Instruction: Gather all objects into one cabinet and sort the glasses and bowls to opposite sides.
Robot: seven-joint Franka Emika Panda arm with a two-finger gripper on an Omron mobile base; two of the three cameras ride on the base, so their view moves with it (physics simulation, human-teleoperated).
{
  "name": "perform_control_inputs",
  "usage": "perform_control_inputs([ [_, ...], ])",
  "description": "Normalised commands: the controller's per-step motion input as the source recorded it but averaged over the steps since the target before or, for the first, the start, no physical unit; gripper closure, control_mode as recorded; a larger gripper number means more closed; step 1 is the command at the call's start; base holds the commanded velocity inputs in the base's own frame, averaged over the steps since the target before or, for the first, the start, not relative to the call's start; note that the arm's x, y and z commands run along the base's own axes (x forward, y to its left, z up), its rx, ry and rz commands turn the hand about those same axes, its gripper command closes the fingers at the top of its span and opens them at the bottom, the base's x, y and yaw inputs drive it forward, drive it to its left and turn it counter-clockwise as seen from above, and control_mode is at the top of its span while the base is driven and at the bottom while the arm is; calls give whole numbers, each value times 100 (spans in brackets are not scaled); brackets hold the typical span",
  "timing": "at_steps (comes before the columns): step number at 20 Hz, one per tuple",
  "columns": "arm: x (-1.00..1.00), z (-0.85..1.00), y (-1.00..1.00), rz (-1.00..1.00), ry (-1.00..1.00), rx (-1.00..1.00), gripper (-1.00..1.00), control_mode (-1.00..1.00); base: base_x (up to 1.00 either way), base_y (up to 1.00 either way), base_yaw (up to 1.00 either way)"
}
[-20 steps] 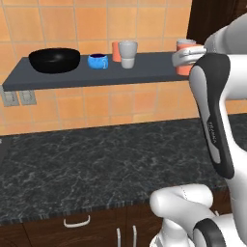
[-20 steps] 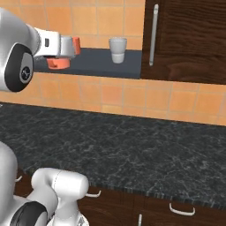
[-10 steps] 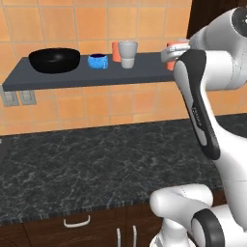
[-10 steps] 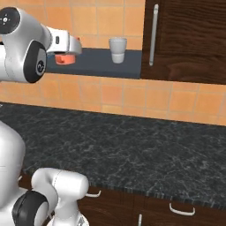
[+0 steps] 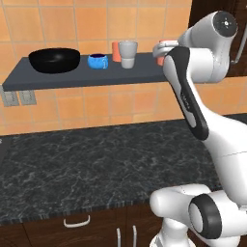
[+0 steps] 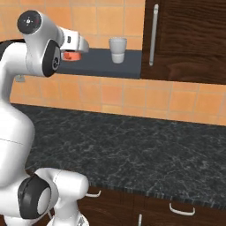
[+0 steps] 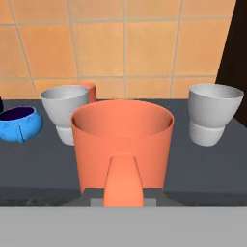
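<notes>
Since a second ago your gripper (image 7: 123, 190), clenched on the orange cup (image 7: 122, 140), has moved forward over the shelf (image 5: 82, 77) (toward the wall).

You've got an orange cup (image 7: 122, 140) up close, two light grey tumblers (image 7: 64, 112) behind, bright blue bowl (image 7: 18, 123), glossy black bowl (image 5: 54, 59), dark grey shelf (image 5: 72, 77), orange tiles (image 5: 87, 19).

shelf (image 5: 72, 77): black bowl (image 5: 54, 59) | blue bowl (image 5: 98, 61) | grey cup (image 5: 128, 53)
</notes>
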Motion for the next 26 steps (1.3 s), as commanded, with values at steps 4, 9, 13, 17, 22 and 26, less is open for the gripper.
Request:
perform_control_inputs([
  [4,0,-35,5,2,4,0,100,-100,0,0,0],
  [9,13,-38,0,1,2,0,100,-100,0,0,0],
  [13,57,-9,0,0,-1,0,100,-100,0,0,0],
  [17,68,-3,0,0,0,0,100,-100,0,0,0],
  [22,67,-2,0,1,0,0,100,-100,0,0,0],
  [26,67,-7,0,2,0,0,100,-100,0,0,0],
])
